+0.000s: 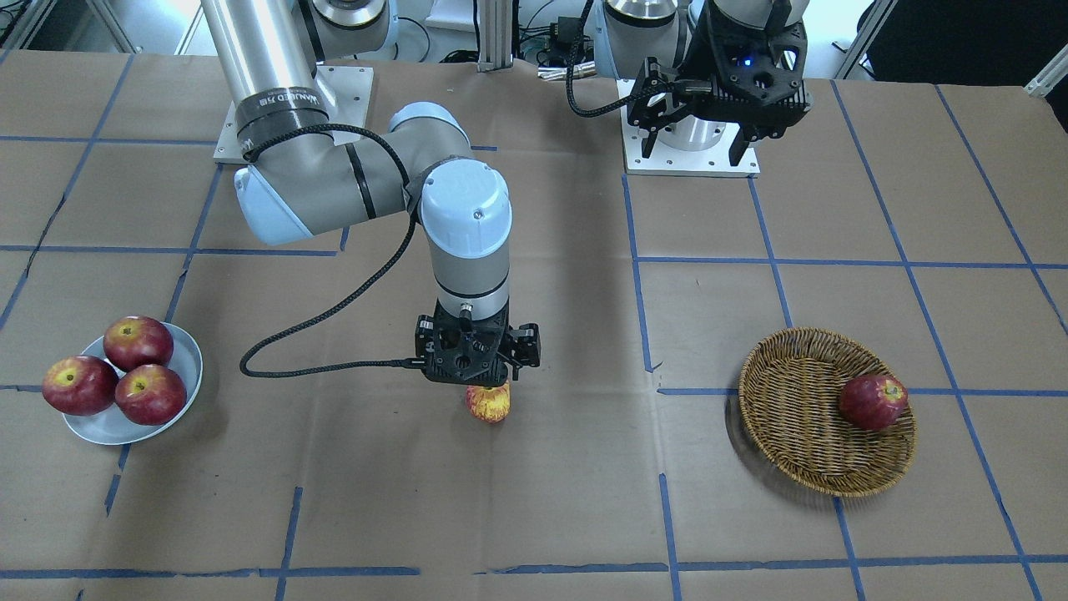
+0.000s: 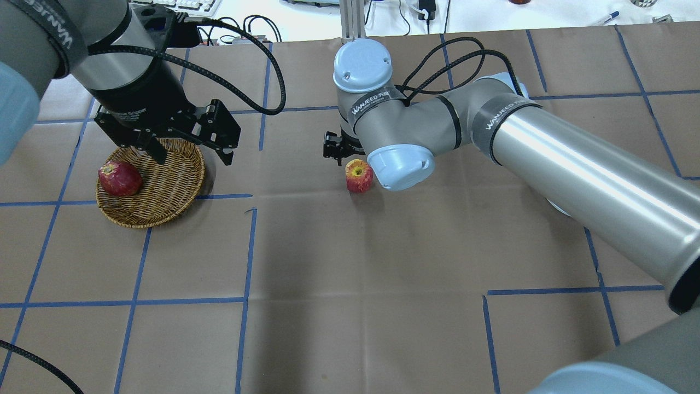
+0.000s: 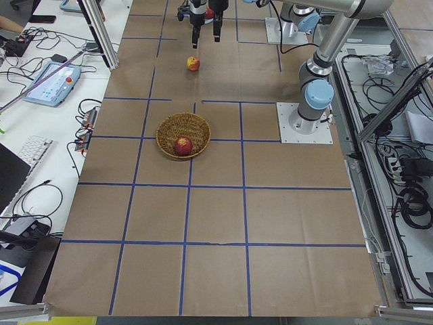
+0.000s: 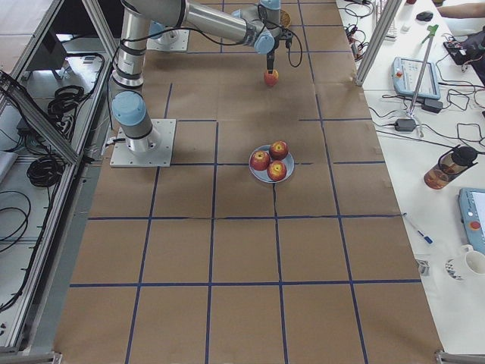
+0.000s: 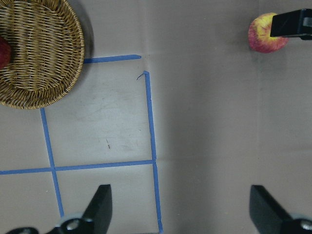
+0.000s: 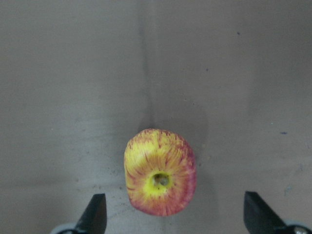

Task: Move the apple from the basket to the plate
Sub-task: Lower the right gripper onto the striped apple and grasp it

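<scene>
The pale, yellow-streaked apple (image 1: 488,403) stands on the brown paper table near its middle, outside the basket and the plate; it also shows in the overhead view (image 2: 359,175) and the right wrist view (image 6: 160,171). My right gripper (image 6: 175,217) hangs straight over it, open, one finger on either side and clear of it. The wicker basket (image 1: 801,417) holds one dark red apple (image 1: 872,402). My left gripper (image 2: 194,158) is open and empty, raised high near its arm's base. The pale plate (image 1: 188,367) lies on the far side of the table from the basket.
Three dark red apples (image 1: 125,367) fill most of the plate. Blue tape lines cross the paper. The right arm's wrist (image 2: 402,164) hangs just beside the pale apple. The arm bases (image 1: 692,150) stand at the table's robot side.
</scene>
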Available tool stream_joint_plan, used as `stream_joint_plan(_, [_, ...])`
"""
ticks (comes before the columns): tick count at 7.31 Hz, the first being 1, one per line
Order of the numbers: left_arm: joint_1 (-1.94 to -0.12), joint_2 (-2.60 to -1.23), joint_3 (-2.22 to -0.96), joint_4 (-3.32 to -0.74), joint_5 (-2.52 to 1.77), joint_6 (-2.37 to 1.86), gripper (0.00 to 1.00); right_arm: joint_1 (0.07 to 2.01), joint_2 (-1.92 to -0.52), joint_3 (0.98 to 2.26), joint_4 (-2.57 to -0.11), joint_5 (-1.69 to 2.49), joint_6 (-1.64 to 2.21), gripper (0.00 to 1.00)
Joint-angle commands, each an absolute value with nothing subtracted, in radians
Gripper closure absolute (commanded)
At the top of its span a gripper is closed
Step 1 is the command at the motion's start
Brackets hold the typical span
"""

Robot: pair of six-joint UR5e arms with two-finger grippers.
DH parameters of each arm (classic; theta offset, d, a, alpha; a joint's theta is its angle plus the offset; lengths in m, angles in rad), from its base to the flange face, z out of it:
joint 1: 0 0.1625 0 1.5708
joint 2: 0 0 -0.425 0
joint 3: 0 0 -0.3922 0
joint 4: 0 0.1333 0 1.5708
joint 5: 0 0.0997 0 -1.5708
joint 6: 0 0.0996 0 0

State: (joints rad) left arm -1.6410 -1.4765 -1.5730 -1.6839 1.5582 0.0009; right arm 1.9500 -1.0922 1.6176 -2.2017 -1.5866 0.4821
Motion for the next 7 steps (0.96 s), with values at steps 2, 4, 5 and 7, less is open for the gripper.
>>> stream_joint_plan(2, [-1.641,-1.473,-1.58,-1.684,1.557,-0.002,0.01,1.963,-0.971,1.618,-2.324,-1.588,0.482,0.0])
stream_joint_plan(4, [-1.64,-1.473,-1.58,-1.683,1.557,-0.002,0.01,1.963,-0.943,1.618,-2.345,-1.588,0.48,0.01])
stream_joint_plan(5, [-1.64,-1.473,-1.58,-1.683,1.559,-0.002,0.01,1.963,-0.943,1.618,-2.344,-1.589,0.477,0.15])
stream_joint_plan(7, [-1.638,-1.497,-1.572,-1.677,1.549,-0.006,0.01,1.962,-0.957,1.617,-2.33,-1.591,0.472,0.35])
